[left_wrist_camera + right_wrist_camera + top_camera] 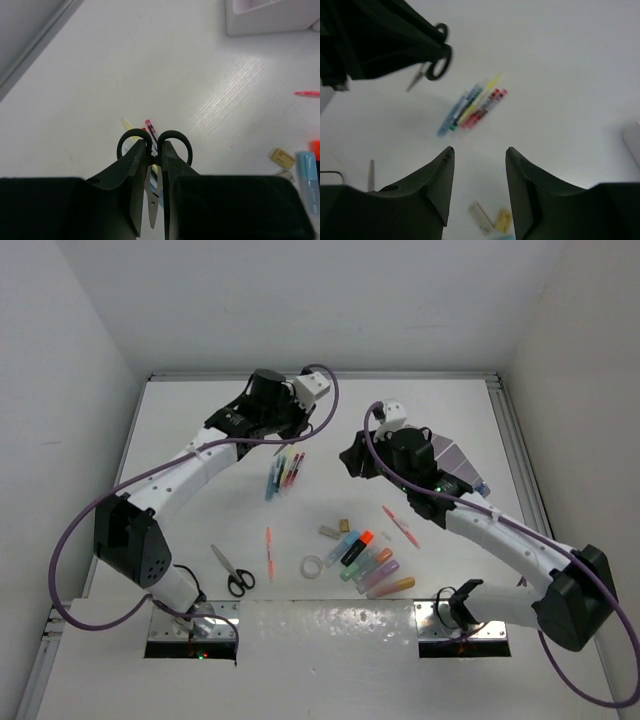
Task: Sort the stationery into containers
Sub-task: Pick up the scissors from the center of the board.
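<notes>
Corner of pale organizer (270,25), contents unclear from this angle

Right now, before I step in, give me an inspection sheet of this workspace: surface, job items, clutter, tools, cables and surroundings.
Surface: white table, no spills seen.
Job's things: pens bunched mid-table; second scissors, tape ring, erasers and highlighters loose toward the front; organizer partly under the right arm.
Clutter: nothing seen.
Tools: left tool shut on scissors, near the pens; right tool open, empty.
Cables: purple cables loop along both arms.
Surroundings: white walls on three sides.
</notes>
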Robot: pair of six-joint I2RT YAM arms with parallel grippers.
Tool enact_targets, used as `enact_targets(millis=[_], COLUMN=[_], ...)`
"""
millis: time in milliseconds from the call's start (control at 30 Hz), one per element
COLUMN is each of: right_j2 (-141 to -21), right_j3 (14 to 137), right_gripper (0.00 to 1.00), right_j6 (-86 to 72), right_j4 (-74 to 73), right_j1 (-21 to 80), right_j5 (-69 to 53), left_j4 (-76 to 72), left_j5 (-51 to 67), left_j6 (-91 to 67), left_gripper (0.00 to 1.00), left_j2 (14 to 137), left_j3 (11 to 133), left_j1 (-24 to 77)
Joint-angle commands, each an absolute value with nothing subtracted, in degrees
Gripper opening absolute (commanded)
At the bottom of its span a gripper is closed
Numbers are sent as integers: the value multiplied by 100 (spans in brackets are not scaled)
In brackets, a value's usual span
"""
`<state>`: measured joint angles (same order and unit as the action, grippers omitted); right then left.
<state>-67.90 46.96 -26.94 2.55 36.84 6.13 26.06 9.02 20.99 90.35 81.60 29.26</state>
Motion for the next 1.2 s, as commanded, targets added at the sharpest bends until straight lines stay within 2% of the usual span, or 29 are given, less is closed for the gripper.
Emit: enact_targets(millis=[0,133,333,967,1067,1167], right_j2=[-7110,-7496,-7945,-8534,-8569,-8596], right_j3=[5202,5352,5695,5897,5871,5854], right_gripper=[45,45,44,37,32,17], right_j6=[-2725,-2733,-2698,-2461,-2461,-2496], right_j4=[1238,1757,1767,2074,2136,2197], right_j1=[3841,3894,3911,3885,3885,3885], right_j5=[35,-202,-334,-167,-158,-149], left_j4=[2057,1829,1793,1881,1907,1925], left_j5=[703,685,721,1072,1107,1169], left_j6=[1732,1644,1564,1758,1758,1732], left_gripper=[0,0,0,0,0,0], left_j2=[8737,8534,8455,8253,8270,8270], left_j3=[8130,7981,7937,7673,7664,7664], left_j1=[3137,3234,3313,3428,3437,3445])
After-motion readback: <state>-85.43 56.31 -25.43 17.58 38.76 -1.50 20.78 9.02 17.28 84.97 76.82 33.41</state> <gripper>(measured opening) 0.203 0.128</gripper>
